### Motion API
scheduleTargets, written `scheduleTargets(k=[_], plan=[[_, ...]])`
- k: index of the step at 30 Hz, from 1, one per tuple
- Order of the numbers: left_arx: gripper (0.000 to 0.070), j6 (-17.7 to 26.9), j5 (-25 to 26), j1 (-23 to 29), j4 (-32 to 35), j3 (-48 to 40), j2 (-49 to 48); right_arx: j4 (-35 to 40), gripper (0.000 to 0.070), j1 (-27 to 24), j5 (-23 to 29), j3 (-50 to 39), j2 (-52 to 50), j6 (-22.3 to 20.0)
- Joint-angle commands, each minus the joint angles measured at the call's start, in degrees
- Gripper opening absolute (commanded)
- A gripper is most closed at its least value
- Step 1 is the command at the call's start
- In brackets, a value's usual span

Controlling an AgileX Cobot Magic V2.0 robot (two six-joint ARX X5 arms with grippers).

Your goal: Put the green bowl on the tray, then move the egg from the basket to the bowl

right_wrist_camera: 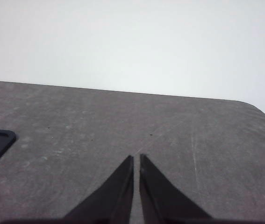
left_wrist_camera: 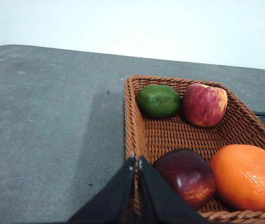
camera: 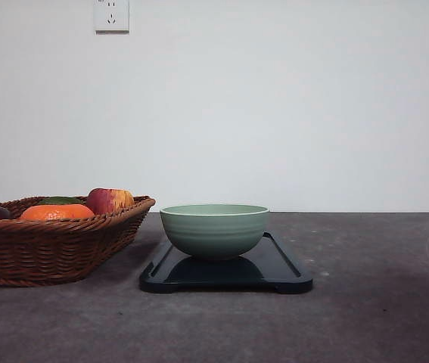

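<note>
Both hands, left (left_wrist_camera: 136, 161) and right (right_wrist_camera: 136, 159), are pinched narrow, holding nothing. Beside the basket (camera: 85, 234), the bowl (camera: 214, 229) is already set on the tray (camera: 282, 265), ready for an egg.

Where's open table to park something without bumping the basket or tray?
Bare table lies right of the tray, and in front of it and the basket. The bowl takes the tray's middle. The basket nearly meets the tray's left edge, and is crowded with fruit.
</note>
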Motion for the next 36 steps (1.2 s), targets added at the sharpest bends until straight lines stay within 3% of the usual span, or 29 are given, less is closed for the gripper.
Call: scheduleTargets(k=[1, 36], plan=[[0.0000, 0.0, 0.1, 0.0, 0.7, -1.0, 0.0, 0.6, 0.0015, 0.1, 0.0, -0.2, 0.1, 1.0], [0.0000, 0.0, 0.1, 0.0, 0.7, -1.0, 0.0, 0.6, 0.0016, 0.1, 0.0, -0.2, 0.1, 1.0]])
